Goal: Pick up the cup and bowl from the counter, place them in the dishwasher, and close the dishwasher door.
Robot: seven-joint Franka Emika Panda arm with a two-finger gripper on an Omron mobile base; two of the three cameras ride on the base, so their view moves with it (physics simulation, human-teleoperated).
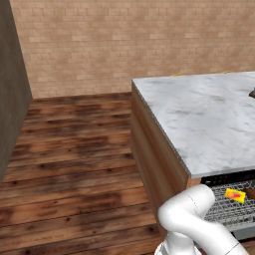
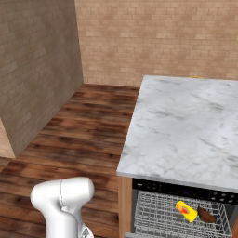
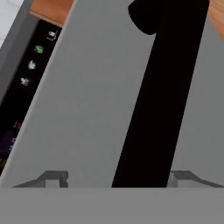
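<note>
The yellow cup (image 1: 235,195) (image 2: 186,210) lies in the dishwasher's grey wire rack (image 2: 153,214), and the reddish-brown bowl (image 2: 206,214) (image 1: 250,191) rests right beside it. The rack sits pulled out under the marble counter (image 1: 209,119) (image 2: 186,125). In the hand view the flat grey dishwasher door (image 3: 87,109) is very close, with its long black bar handle (image 3: 162,87) running up the picture. My gripper (image 3: 120,180) is open. Its tips stand wide apart, one on each side of the handle's lower end, and nothing is held.
The dishwasher's black control strip (image 3: 26,74) (image 2: 176,189) shows beside the door. A small dark item (image 1: 252,93) sits at the counter's far right edge. A wooden floor (image 1: 74,164) stretches to the left, bounded by brick walls (image 2: 37,69).
</note>
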